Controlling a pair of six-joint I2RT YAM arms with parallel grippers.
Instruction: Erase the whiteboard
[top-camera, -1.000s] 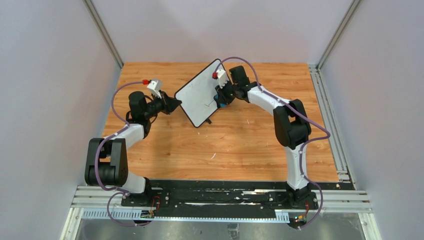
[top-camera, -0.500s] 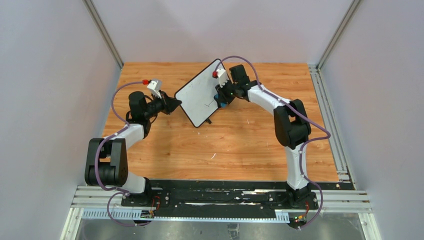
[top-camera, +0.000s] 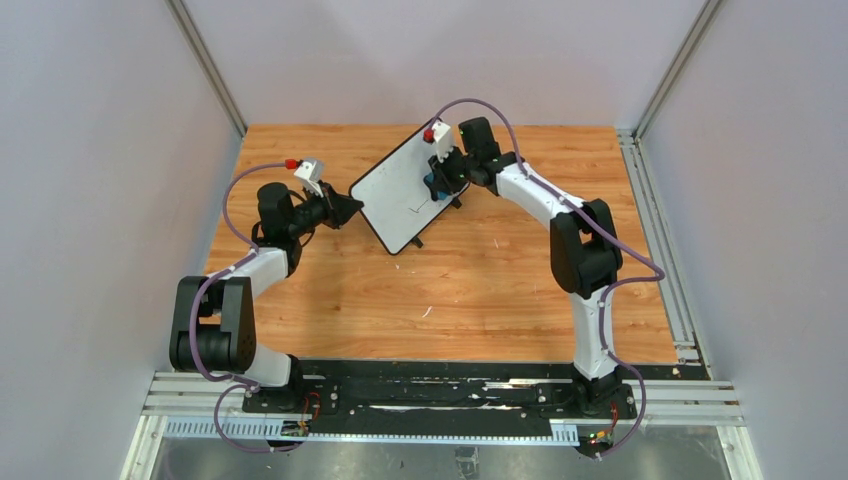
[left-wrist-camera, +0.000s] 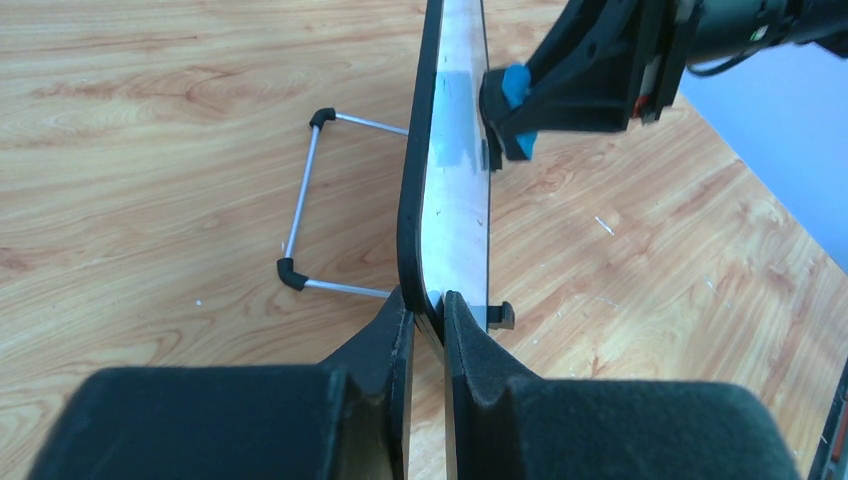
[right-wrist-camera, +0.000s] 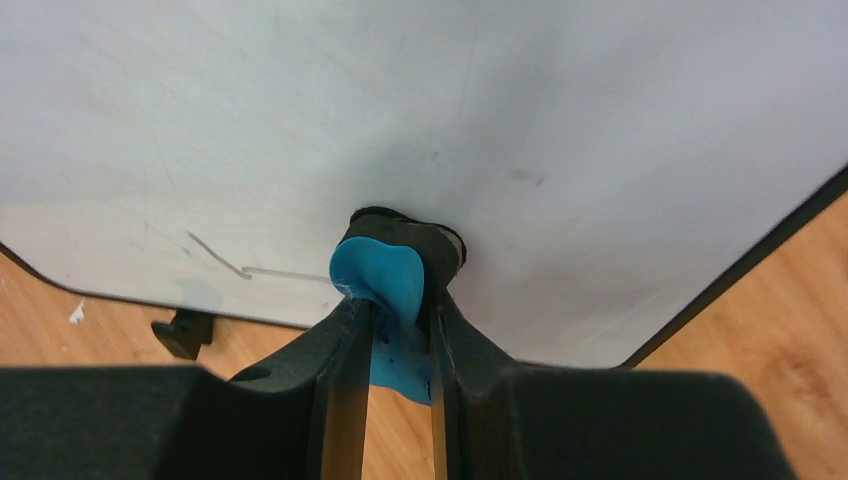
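Observation:
The whiteboard (top-camera: 398, 189) stands tilted on the table, white with a thin black frame and small black feet. A short black drawn line (right-wrist-camera: 225, 263) remains near its lower edge. My left gripper (top-camera: 352, 207) is shut on the board's left corner (left-wrist-camera: 428, 290), seen edge-on in the left wrist view. My right gripper (top-camera: 437, 183) is shut on the blue eraser (right-wrist-camera: 385, 283) and presses its black pad against the board's face. The eraser also shows in the left wrist view (left-wrist-camera: 515, 84).
A wire stand (left-wrist-camera: 305, 205) with black corner caps props the board from behind. The wooden table (top-camera: 480, 290) stretches to the black bar by the arm bases. Grey walls and metal rails (top-camera: 660, 230) bound the table.
My right gripper has slid the eraser up and away along the board's face toward its far edge. The left gripper and the board have not moved.

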